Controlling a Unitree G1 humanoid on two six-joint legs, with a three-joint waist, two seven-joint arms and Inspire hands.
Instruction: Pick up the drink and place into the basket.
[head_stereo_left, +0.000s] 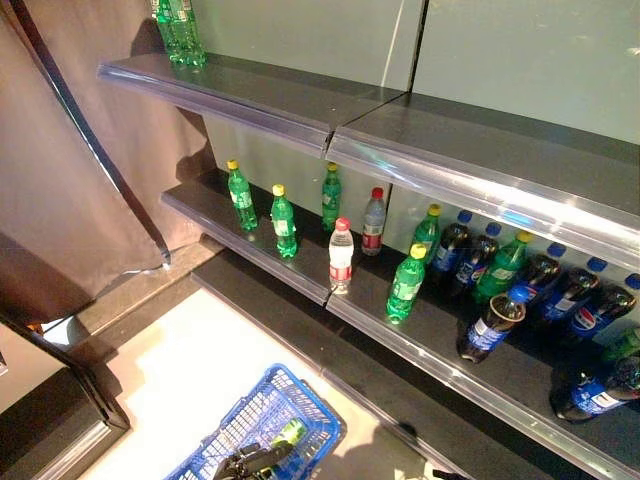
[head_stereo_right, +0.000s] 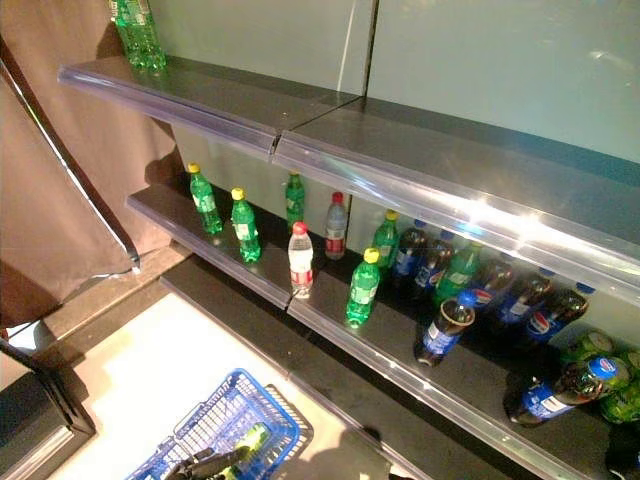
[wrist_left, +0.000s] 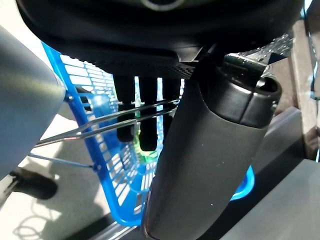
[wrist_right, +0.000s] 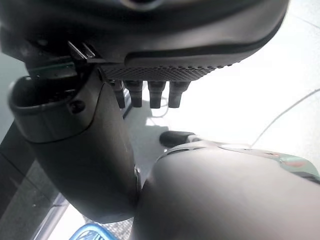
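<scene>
Our left hand hangs at the blue wire basket, its fingers curled over the thin metal handle wires that cross the left wrist view, so we read it as closed round the handle. In the head views the hand shows as a dark shape at the basket's near rim, low in the picture. Inside the basket lies a green bottle, seen through the mesh. Our right hand shows in its own wrist view only, short fingers pointing out straight over pale floor and holding nothing. The basket hangs over the light floor, close beside the dark base ledge of the shelving. Beyond that ledge the lower shelf carries green bottles, one clear bottle with a red cap close to the front lip, and dark cola bottles crowded toward the right. The upper shelf overhangs them, with more green bottles at its far left end.
</scene>
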